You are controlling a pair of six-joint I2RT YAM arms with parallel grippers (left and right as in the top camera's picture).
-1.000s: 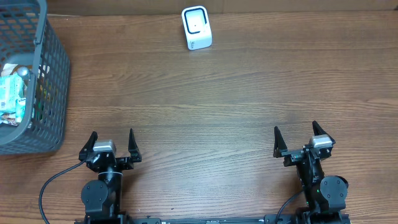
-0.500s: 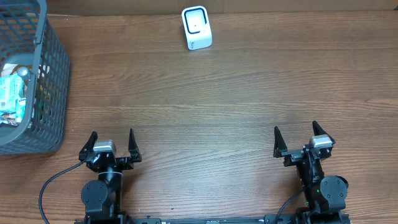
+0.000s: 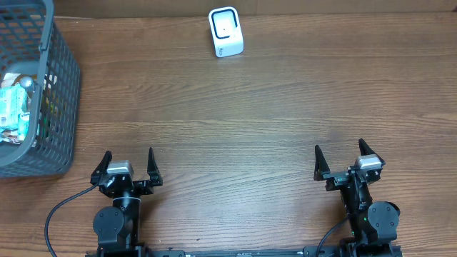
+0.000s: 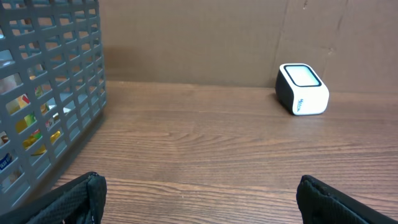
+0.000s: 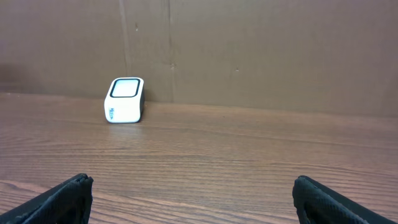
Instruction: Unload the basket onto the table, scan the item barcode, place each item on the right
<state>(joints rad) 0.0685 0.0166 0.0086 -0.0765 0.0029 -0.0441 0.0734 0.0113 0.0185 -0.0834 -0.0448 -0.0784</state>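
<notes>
A white barcode scanner (image 3: 226, 31) with a dark window stands at the table's far edge; it shows in the left wrist view as scanner (image 4: 301, 89) and in the right wrist view as scanner (image 5: 125, 100). Packaged items (image 3: 16, 107) lie inside a grey plastic basket (image 3: 61, 86) at the far left; through its mesh the left wrist view catches coloured packs (image 4: 28, 118). My left gripper (image 3: 128, 165) rests open near the front edge, nothing between its fingers. My right gripper (image 3: 340, 157) stands open at the front right, likewise empty.
A brown cardboard wall (image 5: 249, 50) backs the wooden table (image 3: 250, 121). The basket (image 4: 56, 81) rises to the left of my left arm.
</notes>
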